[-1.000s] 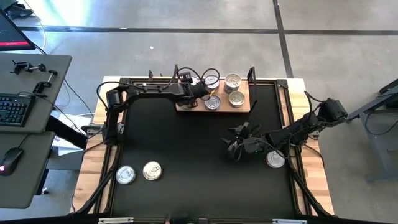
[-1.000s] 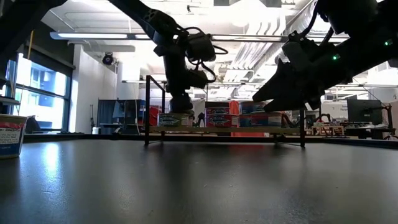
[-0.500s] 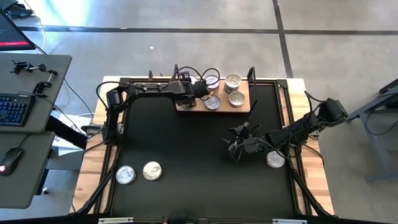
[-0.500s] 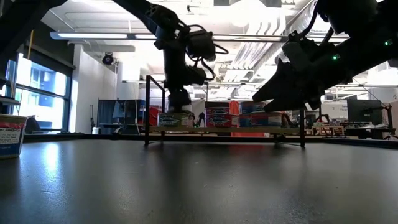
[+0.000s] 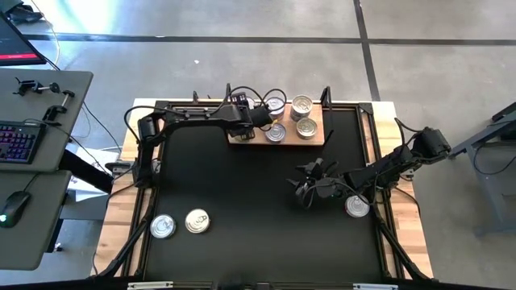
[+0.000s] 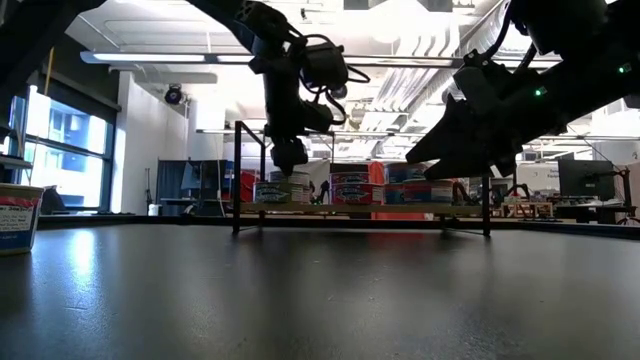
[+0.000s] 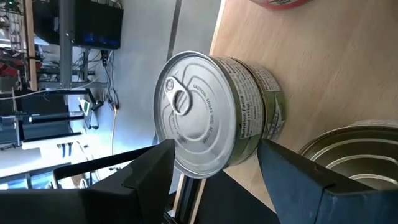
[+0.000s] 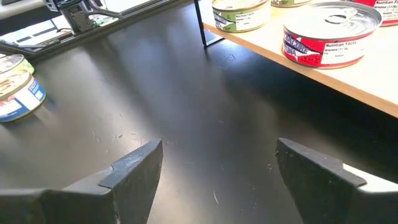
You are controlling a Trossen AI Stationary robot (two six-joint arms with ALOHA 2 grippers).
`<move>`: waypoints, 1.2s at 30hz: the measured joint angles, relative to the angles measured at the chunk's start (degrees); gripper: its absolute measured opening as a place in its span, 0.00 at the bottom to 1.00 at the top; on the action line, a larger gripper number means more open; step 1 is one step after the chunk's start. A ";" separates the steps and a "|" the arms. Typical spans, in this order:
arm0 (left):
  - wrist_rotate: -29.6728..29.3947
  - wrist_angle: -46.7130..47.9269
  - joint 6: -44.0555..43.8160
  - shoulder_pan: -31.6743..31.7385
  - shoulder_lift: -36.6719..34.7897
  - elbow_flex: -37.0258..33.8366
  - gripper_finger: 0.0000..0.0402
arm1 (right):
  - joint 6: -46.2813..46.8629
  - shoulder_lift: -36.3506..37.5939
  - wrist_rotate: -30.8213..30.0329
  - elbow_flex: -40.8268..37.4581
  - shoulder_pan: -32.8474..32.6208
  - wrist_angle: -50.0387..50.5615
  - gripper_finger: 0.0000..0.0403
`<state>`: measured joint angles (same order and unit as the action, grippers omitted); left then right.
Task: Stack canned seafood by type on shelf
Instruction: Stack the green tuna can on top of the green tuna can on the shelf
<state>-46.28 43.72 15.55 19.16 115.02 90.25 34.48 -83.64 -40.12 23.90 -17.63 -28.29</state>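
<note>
Lifted, left gripper [image 6: 289,160] now hangs open above shelf's [image 6: 360,209] green-labelled can [image 7: 214,112].

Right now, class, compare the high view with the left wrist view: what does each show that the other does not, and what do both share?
Only the high view shows the whole table, the right claw hanging over it with a can beside that arm, and two cans near the front left.

Only the left wrist view shows a green-labelled can's pull-tab lid between the open left claw's fingers.

Both show the wooden shelf holding cans.
</note>
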 joint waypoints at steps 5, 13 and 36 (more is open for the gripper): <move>0.10 -0.15 -0.02 -0.05 -0.36 -0.01 0.56 | 0.02 0.00 0.00 0.00 0.00 0.00 0.76; -0.13 1.11 -5.87 -6.15 -6.22 -0.01 0.56 | -4.61 0.29 -1.07 0.07 -2.10 0.99 0.76; -14.30 -20.81 -41.72 -43.89 -21.68 -34.07 0.56 | 19.31 12.48 12.34 17.20 -19.12 66.05 0.76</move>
<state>-60.58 22.91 -26.17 -24.73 93.34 56.18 53.79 -71.16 -27.78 41.10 -36.75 37.76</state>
